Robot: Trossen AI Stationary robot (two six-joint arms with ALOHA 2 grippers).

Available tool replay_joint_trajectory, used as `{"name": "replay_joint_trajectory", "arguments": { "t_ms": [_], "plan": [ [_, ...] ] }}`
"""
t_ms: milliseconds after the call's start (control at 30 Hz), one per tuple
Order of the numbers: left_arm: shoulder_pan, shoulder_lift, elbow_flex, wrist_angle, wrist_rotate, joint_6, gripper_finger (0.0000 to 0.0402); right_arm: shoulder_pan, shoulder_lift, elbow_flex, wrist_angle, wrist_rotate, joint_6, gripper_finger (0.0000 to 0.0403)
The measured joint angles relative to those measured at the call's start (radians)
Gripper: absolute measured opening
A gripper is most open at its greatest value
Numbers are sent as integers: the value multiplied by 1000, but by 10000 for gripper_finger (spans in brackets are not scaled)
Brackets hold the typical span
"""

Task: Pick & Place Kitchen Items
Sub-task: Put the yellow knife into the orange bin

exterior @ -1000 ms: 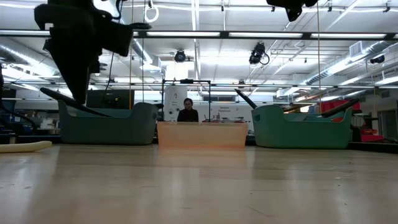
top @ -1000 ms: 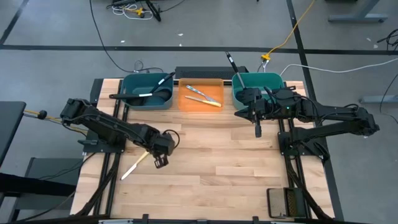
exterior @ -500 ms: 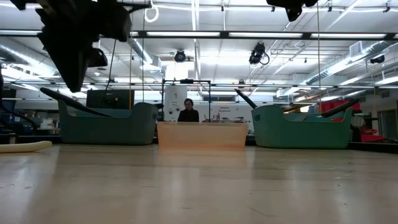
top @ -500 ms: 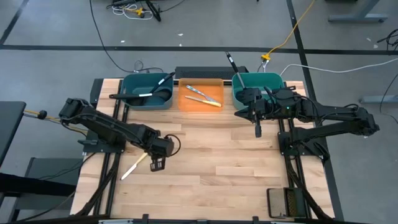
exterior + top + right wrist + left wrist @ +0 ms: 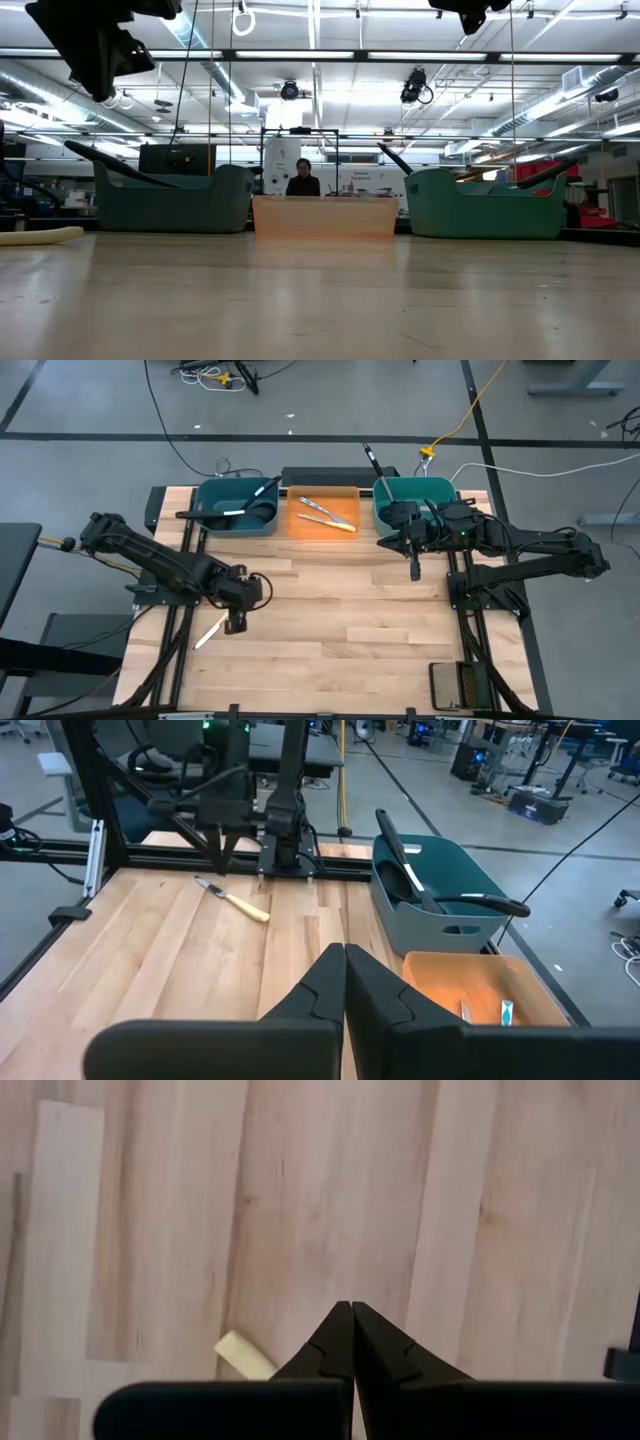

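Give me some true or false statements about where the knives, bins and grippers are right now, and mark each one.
1. A yellow-handled knife lies on the table. True.
2. The left gripper holds that knife. False: it is shut and empty above it.
3. The orange bin sits between two teal bins. True.
4. The orange bin is empty. False: knives lie in it.
5. The right gripper is shut. True.

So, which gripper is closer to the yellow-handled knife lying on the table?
Left. The left gripper hovers right beside the knife; the right gripper waits across the table, near the teal bin.
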State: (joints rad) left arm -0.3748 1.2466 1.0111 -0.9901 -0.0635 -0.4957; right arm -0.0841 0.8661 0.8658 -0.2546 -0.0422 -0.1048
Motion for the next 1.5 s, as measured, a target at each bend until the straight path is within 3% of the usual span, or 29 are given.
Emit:
{"name": "replay_joint_trajectory", "arguments": {
  "t_ms": [667, 1067, 1500],
  "plan": [
    [1, -22, -2, -30, -101, 74, 3, 0, 0, 0, 1, 0, -1, 7],
    [1, -41, -151, 37, -27, 94, 3, 0, 0, 0, 0, 7, 18, 7],
    [2, -78, -272, 56, -28, 90, 15, 0, 0, 0, -13, 8, 18, 7]
  ]
}}
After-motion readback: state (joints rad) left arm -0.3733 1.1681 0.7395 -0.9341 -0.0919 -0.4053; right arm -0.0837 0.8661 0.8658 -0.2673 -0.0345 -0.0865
